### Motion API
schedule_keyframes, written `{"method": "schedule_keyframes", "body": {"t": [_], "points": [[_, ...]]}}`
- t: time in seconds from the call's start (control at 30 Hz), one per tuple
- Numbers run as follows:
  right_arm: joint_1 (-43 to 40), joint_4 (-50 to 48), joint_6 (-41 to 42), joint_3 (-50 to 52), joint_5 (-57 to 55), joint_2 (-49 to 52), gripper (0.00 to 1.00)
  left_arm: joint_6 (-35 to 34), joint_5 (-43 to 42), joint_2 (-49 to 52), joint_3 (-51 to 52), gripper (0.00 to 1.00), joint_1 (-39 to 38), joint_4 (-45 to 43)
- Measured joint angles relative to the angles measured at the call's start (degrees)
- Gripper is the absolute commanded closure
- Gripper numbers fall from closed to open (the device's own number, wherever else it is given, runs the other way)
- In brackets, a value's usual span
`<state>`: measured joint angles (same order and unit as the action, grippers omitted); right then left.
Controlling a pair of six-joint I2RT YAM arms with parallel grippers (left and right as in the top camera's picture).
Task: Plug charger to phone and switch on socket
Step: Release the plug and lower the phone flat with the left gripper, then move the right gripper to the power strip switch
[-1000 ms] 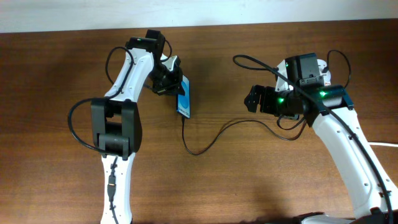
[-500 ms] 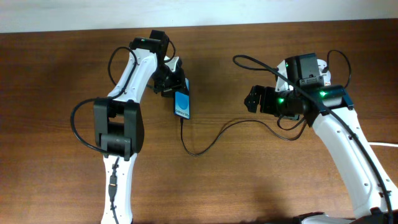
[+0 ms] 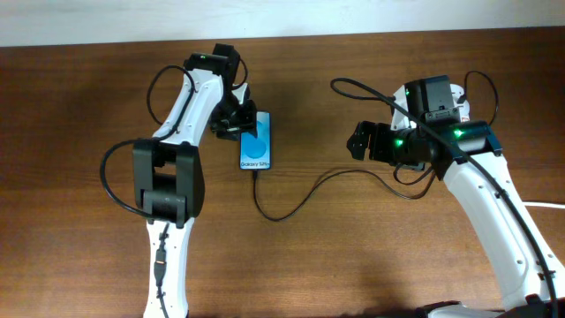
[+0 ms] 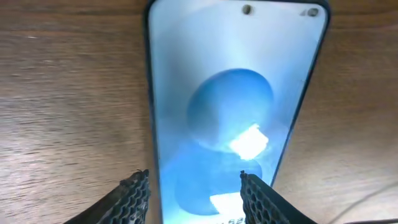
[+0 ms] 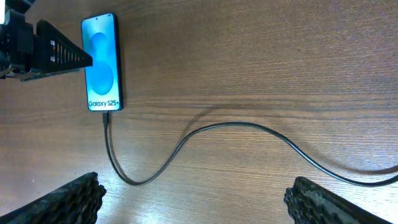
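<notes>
Left gripper point(image 4: 194, 183): jaws apart, nothing clamped. Its ribbed black fingers point(image 4: 134, 199) frame the lit screen in the wrist view, and from the other views the gripper hangs over the phone's left long edge. Contact cannot be told. Phone point(image 3: 256, 143): lies flat, screen up, on the brown wooden worktop point(image 3: 88, 221), toward the far edge and left of centre, with its long axis running roughly far to near. It is a slim slab with a dark frame and rounded corners. The screen glows pale blue with two overlapping deeper-blue discs and a glare patch mid-screen. A white band at the near end reads "Galaxy S25+". Charger point(image 5: 236, 124): thin black cable, tip seated in the phone's near short edge. It runs toward the near edge, hooks round in an open bend, then climbs and arcs off toward the right arm. Its other end is hidden. Right gripper point(image 5: 194, 186): jaws wide apart and empty, over the worktop right of centre, well apart from the phone, with the cable's arc ahead of it.
</notes>
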<state>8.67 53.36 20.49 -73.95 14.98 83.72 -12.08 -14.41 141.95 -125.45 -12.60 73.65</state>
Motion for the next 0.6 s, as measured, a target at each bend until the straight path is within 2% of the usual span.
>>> {"method": "schedule_keyframes", "body": {"t": [0.13, 0.27, 0.4, 0.6], "points": [[0.0, 0.0, 0.0, 0.0, 0.0, 0.0, 0.01, 0.0, 3.3, 0.0, 0.0, 0.47, 0.0, 0.0], [0.0, 0.0, -0.1, 0.0, 0.0, 0.0, 0.01, 0.0, 5.0, 0.0, -0.1, 0.51, 0.1, 0.8], [0.0, 0.5, -1.4, 0.0, 0.0, -0.7, 0.01, 0.0, 7.4, -1.3, -4.5, 0.48, 1.0, 4.8], [-0.7, 3.3, -4.1, -1.8, -0.2, -10.0, 0.01, 0.0, 9.2, -20.6, -13.2, 0.48, 3.0, 6.6]]}}
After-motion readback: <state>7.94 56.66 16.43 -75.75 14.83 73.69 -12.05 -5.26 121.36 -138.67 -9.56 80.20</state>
